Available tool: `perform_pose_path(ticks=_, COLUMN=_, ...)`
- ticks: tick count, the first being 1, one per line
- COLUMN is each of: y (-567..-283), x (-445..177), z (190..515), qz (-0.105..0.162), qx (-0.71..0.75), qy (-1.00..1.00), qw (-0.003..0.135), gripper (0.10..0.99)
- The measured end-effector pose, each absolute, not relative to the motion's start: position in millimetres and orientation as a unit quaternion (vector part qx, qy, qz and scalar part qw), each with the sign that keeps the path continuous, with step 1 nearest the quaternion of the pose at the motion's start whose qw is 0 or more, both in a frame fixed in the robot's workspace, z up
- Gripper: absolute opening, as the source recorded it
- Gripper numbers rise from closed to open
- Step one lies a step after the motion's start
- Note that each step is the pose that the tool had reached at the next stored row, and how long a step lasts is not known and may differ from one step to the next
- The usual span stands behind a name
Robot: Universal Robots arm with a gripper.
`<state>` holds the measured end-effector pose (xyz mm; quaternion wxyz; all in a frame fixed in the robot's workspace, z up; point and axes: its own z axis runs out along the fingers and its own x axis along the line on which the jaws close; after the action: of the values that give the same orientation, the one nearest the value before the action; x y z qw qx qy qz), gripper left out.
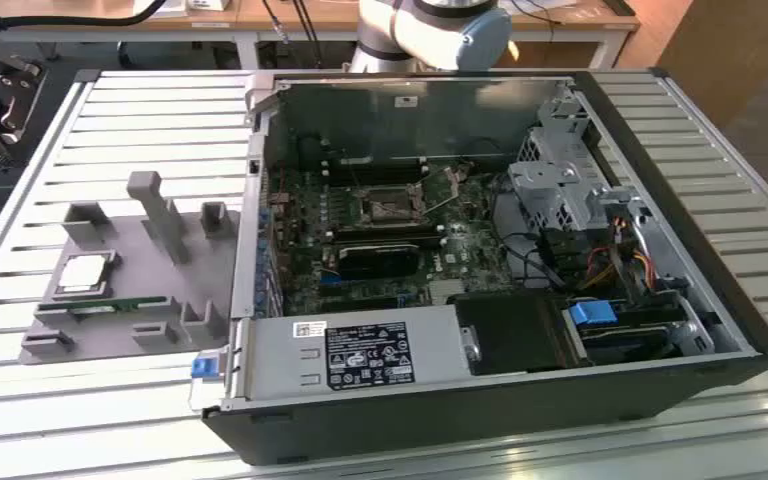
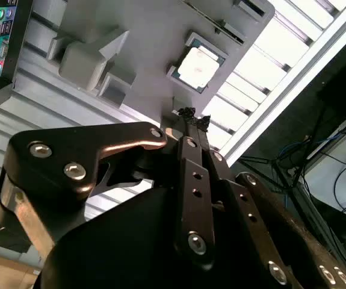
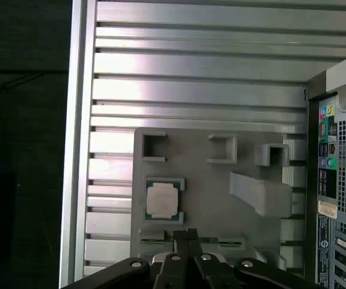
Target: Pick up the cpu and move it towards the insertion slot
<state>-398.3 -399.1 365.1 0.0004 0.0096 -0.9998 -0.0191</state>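
Observation:
The cpu lies flat in a recess of the grey plastic tray, on the exterior view's left beside the open computer case. Both wrist views look down on the cpu, silvery face up. My gripper hangs well above the tray, its fingers pressed together and holding nothing, apart from the chip. The insertion slot is the metal-framed square socket on the green board inside the case.
A narrow green memory stick lies along the tray's front edge. Grey upright posts rise from the tray. The case's side wall stands between tray and board. The slatted metal table ends close beside the tray.

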Motion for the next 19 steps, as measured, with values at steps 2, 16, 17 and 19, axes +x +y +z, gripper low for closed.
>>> perform_pose_path(ticks=2, y=-399.1, x=-398.3, z=365.1, qz=-0.019, qx=0.010, qy=-1.000, qw=0.000, gripper=0.102)
perform_pose_path(ticks=16, y=-399.1, x=-398.6, z=361.5, qz=-0.019, qx=0.010, qy=-1.000, qw=0.000, gripper=0.102)
perform_pose_path(ticks=17, y=-399.1, x=-398.8, z=360.1, qz=-0.019, qx=0.010, qy=-1.000, qw=-0.001, gripper=0.102)
perform_pose_path(ticks=19, y=-399.1, x=-399.1, z=357.8, qz=-0.019, qx=0.010, qy=-1.000, qw=-0.001, gripper=0.102)
